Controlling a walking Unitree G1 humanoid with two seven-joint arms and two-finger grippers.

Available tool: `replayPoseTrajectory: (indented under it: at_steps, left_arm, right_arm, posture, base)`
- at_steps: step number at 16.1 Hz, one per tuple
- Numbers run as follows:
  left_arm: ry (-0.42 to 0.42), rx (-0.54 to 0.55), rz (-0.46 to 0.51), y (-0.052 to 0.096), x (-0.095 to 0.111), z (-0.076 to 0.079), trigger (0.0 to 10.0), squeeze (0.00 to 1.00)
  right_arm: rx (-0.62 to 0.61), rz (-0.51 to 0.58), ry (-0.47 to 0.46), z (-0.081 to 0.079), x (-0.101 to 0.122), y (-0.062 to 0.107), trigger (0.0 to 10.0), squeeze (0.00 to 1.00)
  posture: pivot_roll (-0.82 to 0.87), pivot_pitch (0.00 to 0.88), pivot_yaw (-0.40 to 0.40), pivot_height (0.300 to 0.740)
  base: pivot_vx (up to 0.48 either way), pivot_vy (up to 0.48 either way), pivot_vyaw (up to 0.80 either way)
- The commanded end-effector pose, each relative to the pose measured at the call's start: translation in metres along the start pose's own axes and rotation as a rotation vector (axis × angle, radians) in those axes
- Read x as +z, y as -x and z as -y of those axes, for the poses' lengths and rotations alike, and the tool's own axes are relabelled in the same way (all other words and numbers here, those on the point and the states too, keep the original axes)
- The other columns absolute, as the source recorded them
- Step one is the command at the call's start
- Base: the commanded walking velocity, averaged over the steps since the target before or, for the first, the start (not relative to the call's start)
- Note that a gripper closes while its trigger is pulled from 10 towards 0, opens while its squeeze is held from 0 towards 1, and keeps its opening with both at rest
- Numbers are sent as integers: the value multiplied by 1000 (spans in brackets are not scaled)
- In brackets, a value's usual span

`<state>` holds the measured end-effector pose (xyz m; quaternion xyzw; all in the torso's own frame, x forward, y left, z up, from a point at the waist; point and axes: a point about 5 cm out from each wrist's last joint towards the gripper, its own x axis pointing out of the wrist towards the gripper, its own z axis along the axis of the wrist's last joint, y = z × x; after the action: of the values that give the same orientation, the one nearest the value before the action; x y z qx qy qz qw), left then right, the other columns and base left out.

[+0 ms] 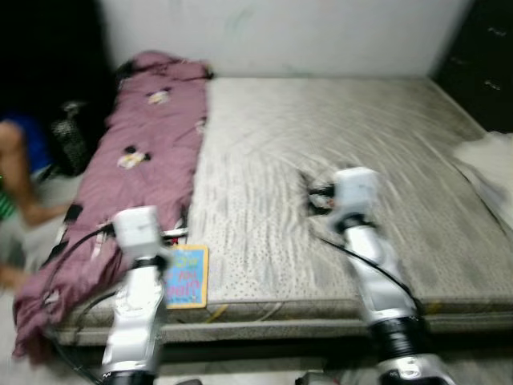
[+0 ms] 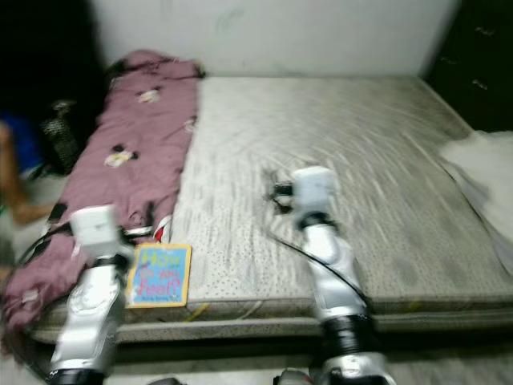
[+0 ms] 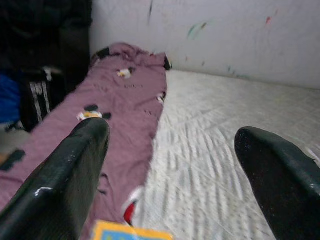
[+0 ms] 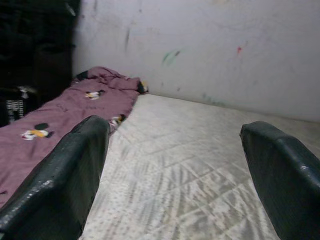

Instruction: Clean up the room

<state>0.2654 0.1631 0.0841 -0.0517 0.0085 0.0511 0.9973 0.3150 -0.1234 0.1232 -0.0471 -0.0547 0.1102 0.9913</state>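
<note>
A bed with a grey patterned mattress [image 1: 337, 136] lies before me. Along its left side stretches a crumpled pink blanket [image 1: 152, 152] with cartoon prints. A blue and yellow book [image 1: 187, 276] rests at the mattress's front edge, just right of my left arm. My left gripper [image 3: 170, 132] is open above the front left of the bed, with the book's corner [image 3: 127, 232] just under it. Over the middle of the mattress my right gripper [image 4: 172, 127] is open, holding nothing.
A white cloth [image 1: 490, 168] lies on the bed's right edge. A person [image 1: 16, 200] sits on the floor at the far left, beside a black bag [image 1: 70, 136]. Dark furniture [image 1: 485, 56] stands at the back right; a white wall [image 1: 280, 32] runs behind the bed.
</note>
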Motion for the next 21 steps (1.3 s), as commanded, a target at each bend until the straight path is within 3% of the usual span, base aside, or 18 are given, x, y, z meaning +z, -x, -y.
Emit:
replayPoseTrajectory:
  at_steps: [1,9,21]
  left_arm:
    - [21,-20,5,-2,2,8,10000,0]
    - [40,-15,7,-2,2,9,10000,0]
    - [58,-34,18,-1,2,10,10000,0]
  right_arm:
    - [-17,-11,7,9,-1,0,10000,0]
    - [14,-16,15,4,-2,1,10000,0]
    - [17,-24,15,6,-3,2,10000,0]
  posture:
    - [-44,0,20,740]
    - [-43,0,17,740]
    - [-45,0,16,740]
  base:
    - [0,480,0]
    - [0,94,0]
    - [0,468,-153]
